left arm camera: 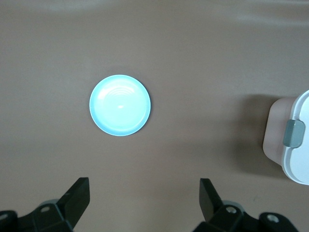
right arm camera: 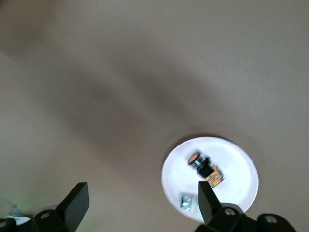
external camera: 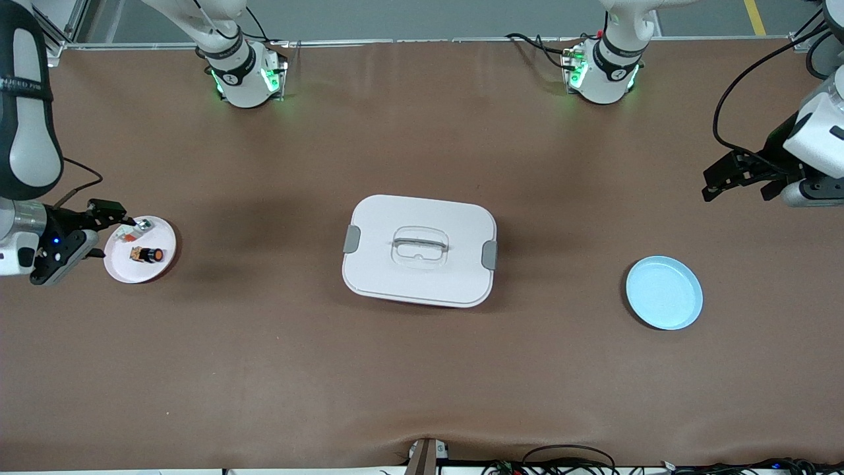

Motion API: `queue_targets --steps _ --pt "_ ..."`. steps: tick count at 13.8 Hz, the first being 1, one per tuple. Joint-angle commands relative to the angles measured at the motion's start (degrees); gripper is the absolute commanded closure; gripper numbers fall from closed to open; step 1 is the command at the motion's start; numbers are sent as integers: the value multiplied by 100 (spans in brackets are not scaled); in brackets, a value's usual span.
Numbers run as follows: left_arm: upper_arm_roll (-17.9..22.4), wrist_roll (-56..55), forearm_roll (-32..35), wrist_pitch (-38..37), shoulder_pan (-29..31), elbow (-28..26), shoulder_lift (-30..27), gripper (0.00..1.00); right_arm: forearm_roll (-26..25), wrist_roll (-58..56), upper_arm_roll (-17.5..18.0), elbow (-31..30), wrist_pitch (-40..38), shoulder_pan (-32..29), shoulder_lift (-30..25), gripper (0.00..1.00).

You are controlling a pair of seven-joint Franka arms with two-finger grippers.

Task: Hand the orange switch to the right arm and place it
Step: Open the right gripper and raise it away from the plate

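Note:
The orange switch (external camera: 148,254) (right arm camera: 205,166), black with a round orange cap, lies on its side on a small white plate (external camera: 132,272) (right arm camera: 234,159) at the right arm's end of the table. My right gripper (external camera: 99,232) (right arm camera: 143,191) hovers open over that plate's edge, with nothing between its fingers. One finger (right arm camera: 210,203) reaches over the plate near the switch. My left gripper (external camera: 715,183) (left arm camera: 143,186) hangs open and empty over bare table at the left arm's end, not far from a light blue plate (external camera: 664,293) (left arm camera: 119,105).
A small white-grey part (external camera: 135,229) (right arm camera: 187,202) shares the white plate with the switch. A white lidded box (external camera: 419,251) (left arm camera: 297,145) with grey clips and a handle stands in the middle of the brown table. The blue plate holds nothing.

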Motion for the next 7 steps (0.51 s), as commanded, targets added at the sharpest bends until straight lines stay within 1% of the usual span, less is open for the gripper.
queue_targets --steps 1,4,6,7 --pt "98 9 124 -91 -101 91 29 0 -228 1226 -11 661 -799 266 -81 0" --pt "107 9 124 -91 -127 91 20 0 -219 2159 -3 1093 -1240 416 -99 0" --pt "107 9 124 -91 -144 91 12 0 -210 2844 6 1129 -1276 565 -247 0" --pt "133 9 124 -91 -197 91 12 0 -193 2987 6 1155 -1285 618 -265 0"
